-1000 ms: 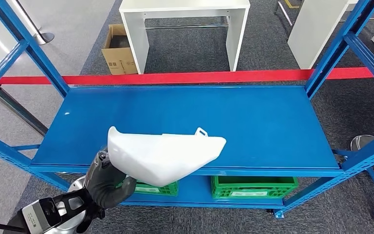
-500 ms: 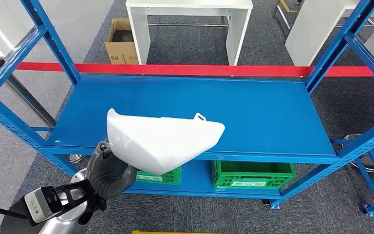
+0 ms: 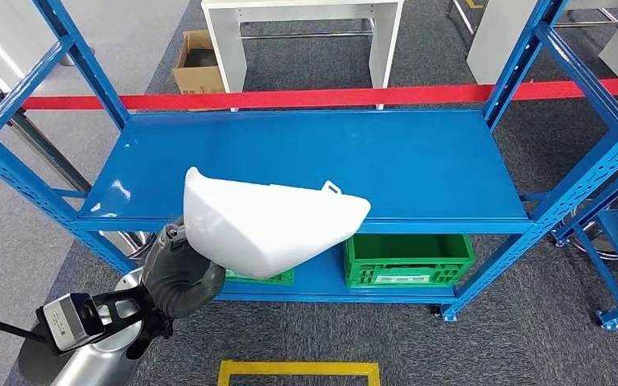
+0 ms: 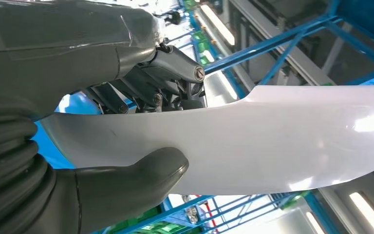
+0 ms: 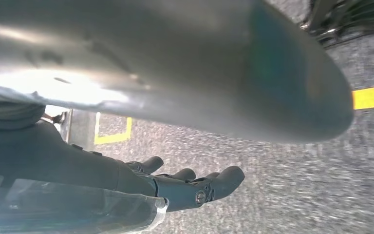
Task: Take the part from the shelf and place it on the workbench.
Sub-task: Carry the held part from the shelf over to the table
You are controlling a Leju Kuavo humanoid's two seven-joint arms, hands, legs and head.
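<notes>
Now we see our left robot hand (image 3: 179, 277) gripping the white part (image 3: 269, 229) at one end, its long axis running rightward above the shelf (image 3: 418, 161) front; the right robot hand (image 5: 175, 187) hangs empty, fingers loosely apart

A red barrier tape (image 3: 354, 97) runs across the scene from side to side and serves as the landmark. Beyond the tape stands a white desk (image 3: 302, 32) on grey carpet (image 3: 314, 68). Beside the desk, also beyond the tape, sits an open cardboard box (image 3: 195, 71). At the tape's far left end a dark stanchion post (image 3: 16, 121) leans across pale flooring. On the near side of the tape, low down, two green plastic crates (image 3: 406, 259) sit side by side. Nearer still from the tape, a yellow outlined rectangle (image 3: 298, 371) is marked on the carpet.
</notes>
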